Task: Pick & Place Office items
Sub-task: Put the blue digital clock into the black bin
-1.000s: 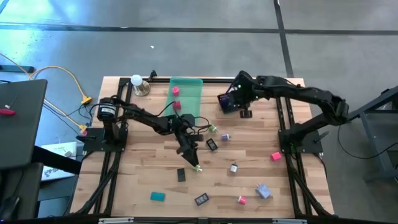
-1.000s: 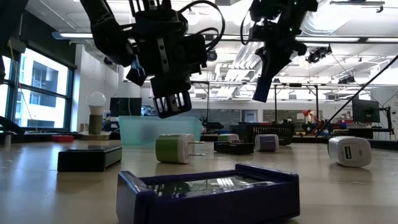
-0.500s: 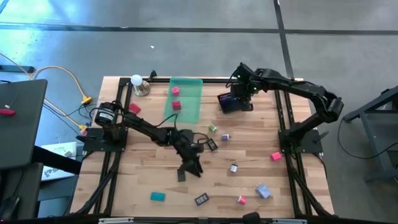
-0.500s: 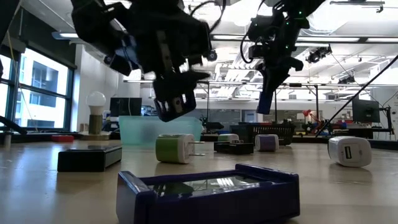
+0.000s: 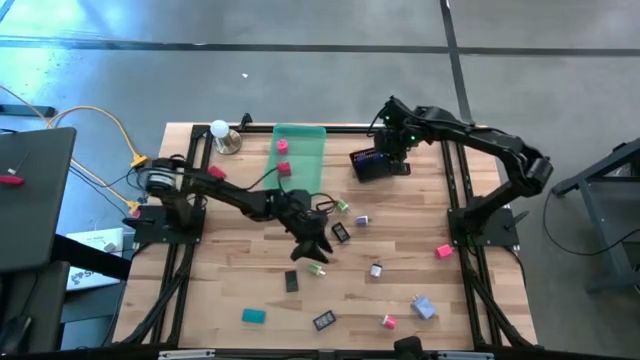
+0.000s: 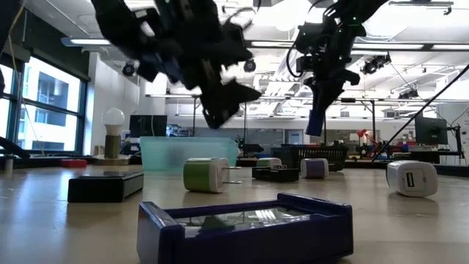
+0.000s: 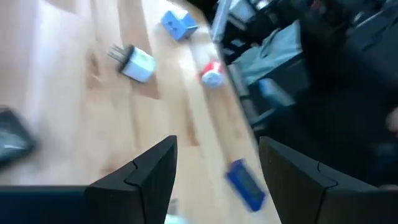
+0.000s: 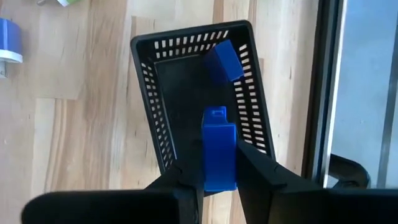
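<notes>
Right tool (image 8: 217, 168) grips a blue block (image 8: 218, 149) above the basket (image 8: 144, 93) — released off-centre, it could clip the rim; left tool (image 7: 214, 177) spread wide, empty.

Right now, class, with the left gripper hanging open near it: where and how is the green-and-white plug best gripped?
Grip the green-and-white plug across its blocky body, coming straight down from above. It lies on its side on the table, with thin prongs sticking out level at one end, so the left gripper should close mid-body, clear of them.
</notes>
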Controlling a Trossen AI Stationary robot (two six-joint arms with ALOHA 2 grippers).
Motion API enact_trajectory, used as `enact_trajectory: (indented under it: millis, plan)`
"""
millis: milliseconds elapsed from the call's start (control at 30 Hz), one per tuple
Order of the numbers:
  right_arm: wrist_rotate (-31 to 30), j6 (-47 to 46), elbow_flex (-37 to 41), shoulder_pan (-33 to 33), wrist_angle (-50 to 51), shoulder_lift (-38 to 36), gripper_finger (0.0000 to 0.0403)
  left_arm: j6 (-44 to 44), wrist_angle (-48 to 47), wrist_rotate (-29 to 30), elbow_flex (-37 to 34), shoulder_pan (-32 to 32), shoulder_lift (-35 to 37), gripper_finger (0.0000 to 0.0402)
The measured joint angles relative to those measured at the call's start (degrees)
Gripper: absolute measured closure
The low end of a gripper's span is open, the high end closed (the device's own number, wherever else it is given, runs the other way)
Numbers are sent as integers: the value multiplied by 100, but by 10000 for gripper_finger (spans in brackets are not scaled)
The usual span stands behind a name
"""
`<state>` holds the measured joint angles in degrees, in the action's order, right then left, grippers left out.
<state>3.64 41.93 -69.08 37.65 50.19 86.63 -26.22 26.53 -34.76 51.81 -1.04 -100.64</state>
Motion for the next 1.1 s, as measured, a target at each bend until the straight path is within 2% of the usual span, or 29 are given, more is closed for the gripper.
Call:
enact_trajectory:
  millis: [100,200,267,367,500,867,1100]
  plan:
    - [81,7,0,0,12,84,344,841,-1332,1407,4,-62,654,182]
    - [119,75,2,-1,13,242,344,1049,-2305,2998,2,-233,1276,182]
    - [109,228,2,-4,11,387,344,1026,-2767,3439,2,-281,1649,182]
    - [14,480,2,0,-43,629,344,1030,-3271,3489,4,-273,2125,182]
    - [-375,676,2,0,-130,797,344,1002,-3714,3493,4,-266,2387,182]
    - [417,956,2,9,-296,818,344,903,-3784,3484,4,-269,2171,182]
    - [527,1038,4,-206,-405,839,344,875,-3652,3477,13,-269,2081,182]
